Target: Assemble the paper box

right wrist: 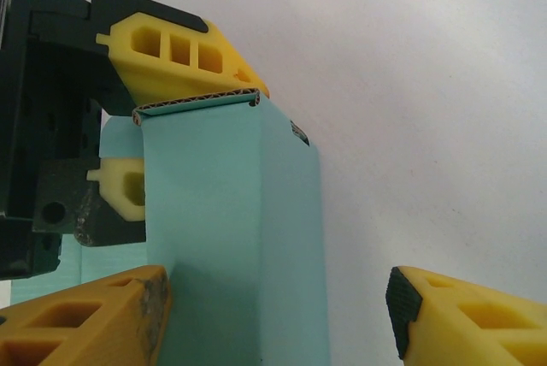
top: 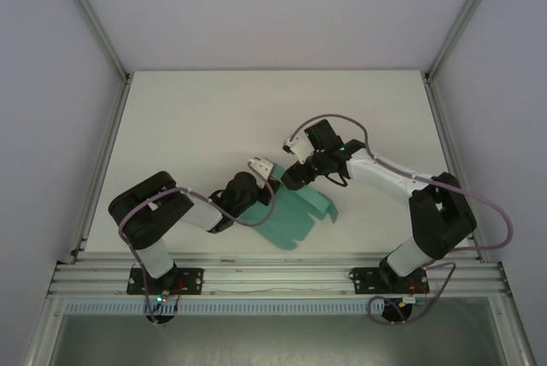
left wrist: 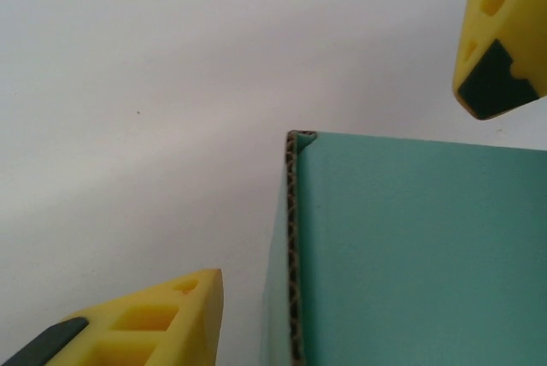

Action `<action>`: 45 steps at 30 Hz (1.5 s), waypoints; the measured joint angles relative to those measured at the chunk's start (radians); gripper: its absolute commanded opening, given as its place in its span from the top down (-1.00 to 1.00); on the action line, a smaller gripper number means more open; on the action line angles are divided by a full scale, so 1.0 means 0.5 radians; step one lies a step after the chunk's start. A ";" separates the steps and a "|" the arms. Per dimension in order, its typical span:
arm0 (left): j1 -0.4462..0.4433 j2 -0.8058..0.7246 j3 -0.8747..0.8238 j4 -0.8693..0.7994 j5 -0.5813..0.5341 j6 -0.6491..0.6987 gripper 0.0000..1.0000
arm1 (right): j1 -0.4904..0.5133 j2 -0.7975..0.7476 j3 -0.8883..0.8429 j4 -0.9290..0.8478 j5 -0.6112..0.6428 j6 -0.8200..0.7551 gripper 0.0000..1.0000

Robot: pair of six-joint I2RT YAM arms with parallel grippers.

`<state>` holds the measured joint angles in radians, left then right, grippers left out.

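Observation:
The teal paper box (top: 295, 222) lies partly folded at the near middle of the white table, with one flap (top: 320, 204) raised. In the left wrist view a corner of the card (left wrist: 410, 246) with its corrugated edge sits between the yellow fingers (left wrist: 154, 323) of my left gripper (left wrist: 346, 191). That gripper is open and neither pad touches the card. My right gripper (right wrist: 278, 293) is open around an upright folded panel (right wrist: 231, 212). Its left finger (right wrist: 94, 319) rests against the panel and its right finger (right wrist: 461, 315) stands apart. Both grippers, left (top: 261, 186) and right (top: 289, 180), meet at the box's far edge.
The table (top: 214, 118) is bare white with metal rails along its left and right sides and an aluminium rail (top: 273, 276) at the near edge. The left gripper's yellow fingers (right wrist: 184, 54) stand close behind the panel in the right wrist view.

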<state>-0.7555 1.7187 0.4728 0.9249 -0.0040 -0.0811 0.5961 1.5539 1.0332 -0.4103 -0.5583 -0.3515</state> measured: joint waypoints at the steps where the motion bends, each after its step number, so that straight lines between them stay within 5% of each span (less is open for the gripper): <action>1: 0.007 0.000 0.000 0.000 0.002 0.000 0.24 | 0.000 0.000 0.000 -0.001 -0.002 0.008 -0.37; 5: 0.025 0.021 0.025 0.000 0.016 0.000 0.26 | -0.005 0.005 0.018 -0.023 -0.006 0.040 -0.37; 10: 0.041 0.139 0.123 0.032 0.026 -0.003 0.99 | -0.007 0.069 0.101 -0.095 -0.039 0.089 -0.37; 15: 0.050 0.223 0.194 0.084 -0.050 -0.001 1.00 | -0.032 0.117 0.121 -0.188 -0.046 0.202 -0.48; 20: 0.069 0.156 0.189 0.020 -0.107 -0.050 1.00 | -0.127 -0.063 0.105 -0.178 0.014 0.342 -0.99; 30: 0.098 -0.449 0.414 -0.962 -0.333 -0.408 1.00 | -0.160 -1.104 -0.137 0.043 0.655 0.410 -1.00; 37: 0.102 -0.589 0.440 -1.406 -0.399 -0.632 1.00 | -0.160 -1.019 -0.192 0.034 0.940 0.368 -1.00; 45: 0.103 -0.608 0.486 -1.657 -0.429 -0.758 1.00 | -0.156 -0.792 -0.285 0.130 0.842 0.329 -0.99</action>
<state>-0.7040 1.4147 0.7158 0.0963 -0.2184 -0.4603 0.5179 1.1580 0.8909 -0.3450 -0.1371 -0.1871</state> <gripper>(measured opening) 0.081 0.997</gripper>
